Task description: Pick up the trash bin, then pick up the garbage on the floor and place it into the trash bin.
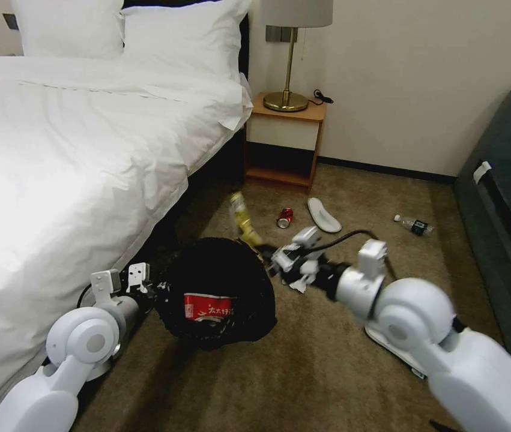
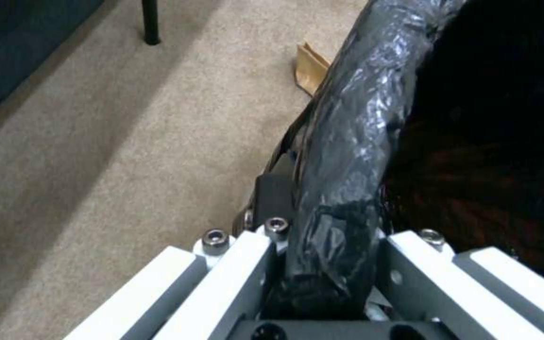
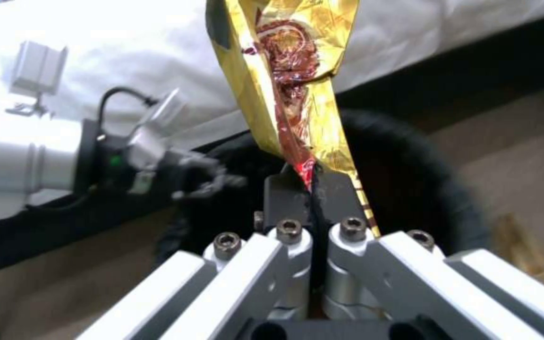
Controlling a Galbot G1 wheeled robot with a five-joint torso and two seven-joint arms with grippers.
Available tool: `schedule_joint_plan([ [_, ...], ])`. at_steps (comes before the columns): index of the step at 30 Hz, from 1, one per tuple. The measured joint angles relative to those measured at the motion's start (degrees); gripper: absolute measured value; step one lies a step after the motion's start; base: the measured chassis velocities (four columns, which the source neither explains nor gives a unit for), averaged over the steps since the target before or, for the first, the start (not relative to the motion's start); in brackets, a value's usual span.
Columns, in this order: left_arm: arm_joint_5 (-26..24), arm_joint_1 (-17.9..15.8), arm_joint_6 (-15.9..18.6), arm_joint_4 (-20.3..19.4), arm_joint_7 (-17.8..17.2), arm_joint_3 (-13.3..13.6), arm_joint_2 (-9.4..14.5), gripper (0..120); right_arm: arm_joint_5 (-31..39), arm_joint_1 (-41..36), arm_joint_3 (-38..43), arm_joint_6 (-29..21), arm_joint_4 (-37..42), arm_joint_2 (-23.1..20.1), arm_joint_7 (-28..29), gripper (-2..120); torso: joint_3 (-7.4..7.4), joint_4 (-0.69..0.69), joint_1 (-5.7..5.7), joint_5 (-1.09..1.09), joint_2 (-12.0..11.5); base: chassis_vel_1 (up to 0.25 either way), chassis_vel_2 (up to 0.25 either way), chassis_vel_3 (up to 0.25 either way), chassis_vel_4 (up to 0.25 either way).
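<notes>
Holding the trash bin by its rim in my left claw, fingers clamped on the black bag-wrapped edge, I keep its mouth tipped toward my other arm, low over the carpet beside the bed. My right claw is pinched tight on the bottom end of a gold wrapper, which stands up from the fingertips just at the bin's far rim.

To do this well, I judge I should carry the wrapper fully over the dark opening before letting go. It is light and long, so it could catch on the rim or flutter onto the floor. Lowering it inside first seems safer. My left arm should hold the bin steady and not let it tip further, or what lies inside might slide out.

Counted: one bin, with one red-and-white packet already inside. One gold wrapper in my grip. Near the nightstand on the carpet lie one red can, one white slipper and one clear bottle. One brown paper scrap lies just beside the bin.
</notes>
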Motion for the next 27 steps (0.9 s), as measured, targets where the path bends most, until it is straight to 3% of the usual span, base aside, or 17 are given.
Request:
schedule_joint_plan([
  [11, 1.54, -2.39, 0.00, 1.34, -0.04, 2.60, -1.41, 2, 13.64, 3.49, -8.15, -5.08, -0.62, 4.16, 17.23, 0, 0.00, 0.00, 0.00, 0.00, 0.00, 0.000, 0.000, 0.000, 0.000],
  [14, 1.63, -2.73, 0.00, 1.34, -0.05, 2.91, -1.37, 2, 23.59, 4.93, -9.11, -7.16, -0.61, 5.73, 25.37, 0, 0.00, 0.00, 0.00, 0.00, 0.00, 0.000, 0.000, 0.000, 0.000],
  [15, 1.63, -2.73, 0.00, 1.34, -0.05, 2.91, -1.37, 2, 23.59, 4.93, -9.11, -7.16, -0.61, 5.73, 25.37, 0, 0.00, 0.00, 0.00, 0.00, 0.00, 0.000, 0.000, 0.000, 0.000],
  [18, 1.63, -2.90, 0.00, 1.27, -0.02, 2.93, -1.25, 2, 35.95, 6.69, -9.59, -8.77, -0.30, 8.03, 36.71, 0, 0.00, 0.00, 0.00, 0.00, 0.00, 0.000, 0.000, 0.000, 0.000],
  [27, 1.63, -2.92, 0.00, 0.80, 0.00, 3.39, -1.37, 2, 50.11, 9.23, -9.83, -6.84, -2.01, 14.00, 50.28, 0, 0.00, 0.00, 0.00, 0.00, 0.00, 0.000, 0.000, 0.000, 0.000],
])
